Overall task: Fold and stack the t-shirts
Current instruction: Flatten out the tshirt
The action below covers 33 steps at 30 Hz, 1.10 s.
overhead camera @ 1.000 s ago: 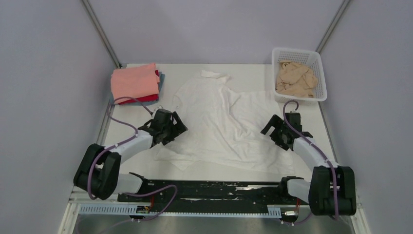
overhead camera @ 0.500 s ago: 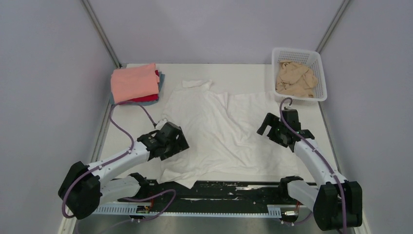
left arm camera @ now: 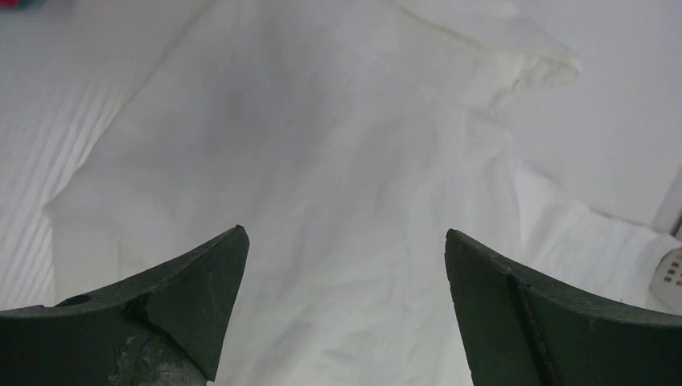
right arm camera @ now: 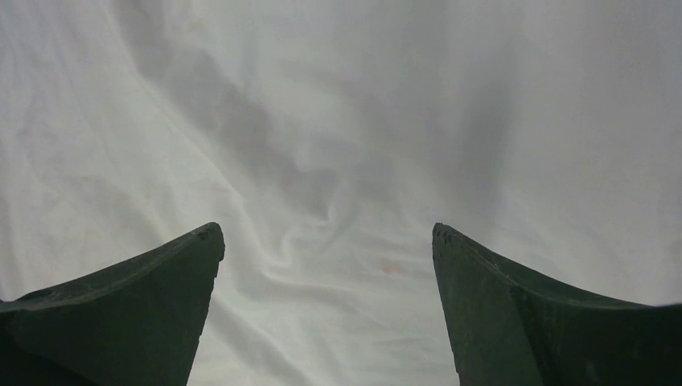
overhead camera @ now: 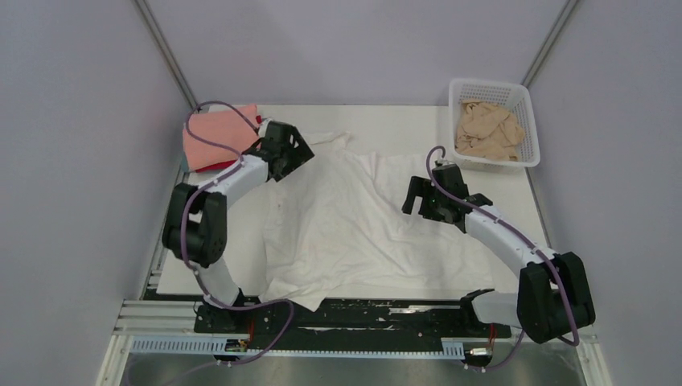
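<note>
A large wrinkled white t-shirt [overhead camera: 354, 225] lies spread over the middle of the table, its lower edge at the near table edge. It covers most of the left wrist view [left arm camera: 322, 161] and fills the right wrist view [right arm camera: 338, 121]. My left gripper [overhead camera: 296, 154] is open and empty over the shirt's upper left corner, beside the folded stack. My right gripper [overhead camera: 420, 198] is open and empty above the shirt's right half. A folded salmon-pink t-shirt [overhead camera: 211, 138] tops a stack at the back left, with red [overhead camera: 219, 166] showing under it. A beige-tan t-shirt [overhead camera: 486, 129] lies crumpled in the basket.
The white lattice basket [overhead camera: 521, 157] stands at the back right corner of the table. Grey walls close in on both sides and behind. The black rail [overhead camera: 354, 312] with the arm bases runs along the near edge.
My left arm has swung from the near left up to the shirt's back left corner. My right gripper has moved left and a little farther back. The shirt lies much as before.
</note>
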Available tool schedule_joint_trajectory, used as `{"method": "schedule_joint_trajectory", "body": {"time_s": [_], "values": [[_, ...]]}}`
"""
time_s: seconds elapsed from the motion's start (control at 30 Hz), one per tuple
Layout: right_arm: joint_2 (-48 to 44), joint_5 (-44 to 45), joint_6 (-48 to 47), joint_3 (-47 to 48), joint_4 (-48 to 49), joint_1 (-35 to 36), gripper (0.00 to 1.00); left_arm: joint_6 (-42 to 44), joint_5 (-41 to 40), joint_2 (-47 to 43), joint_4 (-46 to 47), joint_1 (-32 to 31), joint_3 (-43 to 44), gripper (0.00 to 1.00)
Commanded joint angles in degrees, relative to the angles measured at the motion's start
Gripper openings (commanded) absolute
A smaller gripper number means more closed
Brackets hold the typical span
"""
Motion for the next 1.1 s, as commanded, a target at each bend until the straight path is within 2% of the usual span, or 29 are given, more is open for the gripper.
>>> {"method": "schedule_joint_trajectory", "body": {"time_s": [0.0,0.1,0.17,0.23,0.53,0.7,0.93,1.07], "values": [[1.22,-0.01,-1.39,0.21,5.37,0.16,1.0,1.23,5.98,13.46,9.23,4.44,14.94,1.0],[2.15,-2.37,-1.61,-0.51,6.82,0.19,1.0,-0.35,9.88,24.79,7.57,7.03,26.9,1.0],[3.09,-2.49,-1.65,-0.52,7.41,0.18,1.0,-1.44,10.69,28.9,8.69,8.26,30.5,1.0],[4.11,-2.74,-1.76,-0.19,7.67,0.22,1.0,-2.19,9.22,32.01,10.91,9.01,32.81,1.0],[6.87,-1.34,-2.33,-0.08,7.97,0.09,1.0,-5.75,17.33,43.2,16.27,10.59,42.39,1.0],[7.83,-1.02,-2.51,0.05,7.99,0.1,1.0,-7.13,20.05,44.27,18.0,10.58,42.52,1.0],[9.22,1.03,-2.57,0.23,8.08,0.11,1.0,-5.9,17.1,39.27,20.15,10.57,37.45,1.0],[9.97,1.2,-2.58,0.15,8.25,0.11,1.0,-5.13,20.45,39.15,21.29,9.92,38.36,1.0]]}}
